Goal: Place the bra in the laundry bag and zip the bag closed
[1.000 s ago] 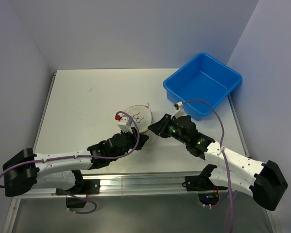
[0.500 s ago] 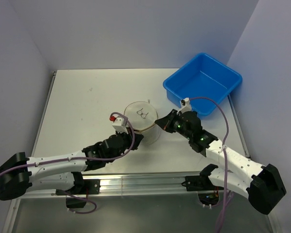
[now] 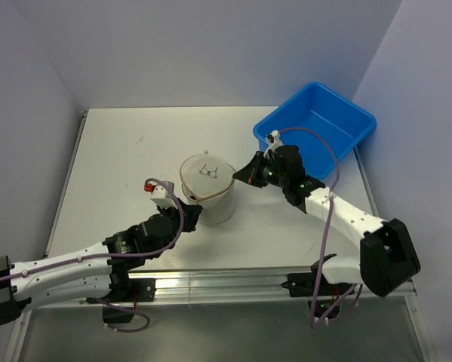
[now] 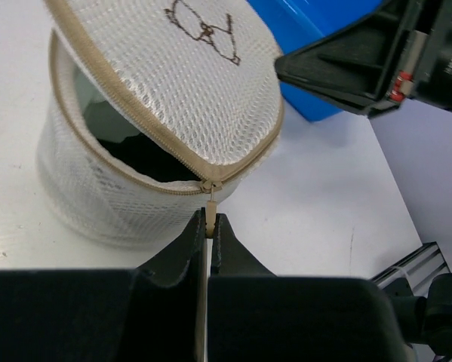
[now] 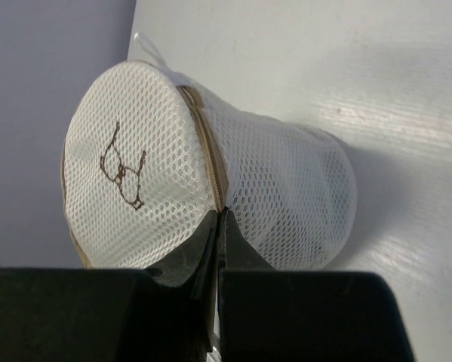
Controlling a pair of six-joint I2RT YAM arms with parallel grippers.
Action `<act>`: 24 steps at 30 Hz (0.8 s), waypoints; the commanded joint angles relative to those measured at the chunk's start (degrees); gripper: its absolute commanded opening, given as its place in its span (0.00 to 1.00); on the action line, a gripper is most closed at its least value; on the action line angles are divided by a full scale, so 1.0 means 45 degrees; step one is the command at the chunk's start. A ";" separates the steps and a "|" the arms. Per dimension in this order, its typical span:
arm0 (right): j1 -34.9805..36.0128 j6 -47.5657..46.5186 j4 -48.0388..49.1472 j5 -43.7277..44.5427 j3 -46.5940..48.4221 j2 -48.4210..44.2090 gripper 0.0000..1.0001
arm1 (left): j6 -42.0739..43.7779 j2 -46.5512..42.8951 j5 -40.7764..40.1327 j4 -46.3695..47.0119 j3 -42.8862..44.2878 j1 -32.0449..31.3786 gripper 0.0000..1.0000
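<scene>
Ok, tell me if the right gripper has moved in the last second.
Yes: the right gripper went farther out from the arm bases, closer to the blue bin.

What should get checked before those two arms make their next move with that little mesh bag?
1. The left gripper is shut on the zipper pull: ok.
2. The right gripper pinches the laundry bag at its zipped seam, steadying it: ok.
3. The dark item sits inside, nothing poking through the gap: ok.
4. Zipper fully closed: not ok, the lid gapes.
5. The dark item is the bra: cannot tell.
6. Bag apart from the blue bin: ok.
</scene>
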 commanded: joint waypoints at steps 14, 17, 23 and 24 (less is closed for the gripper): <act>0.1173 0.0244 -0.0186 0.1090 -0.2469 -0.3133 0.72 | 0.0006 0.2688 0.1781 0.3647 0.0472 -0.0134 0.00; 0.1546 0.1359 0.1179 0.0039 -0.3606 -0.4052 0.72 | 0.0007 0.3020 0.1801 0.3786 0.0512 -0.0193 0.00; 0.2192 0.1185 0.1299 0.0268 -0.3084 -0.3822 0.70 | -0.0188 0.3450 0.2055 0.3884 0.0707 -0.0310 0.00; 0.2192 0.1185 0.1415 0.0268 -0.3024 -0.3510 0.69 | -0.0246 0.3470 0.2093 0.3845 0.0727 -0.0330 0.00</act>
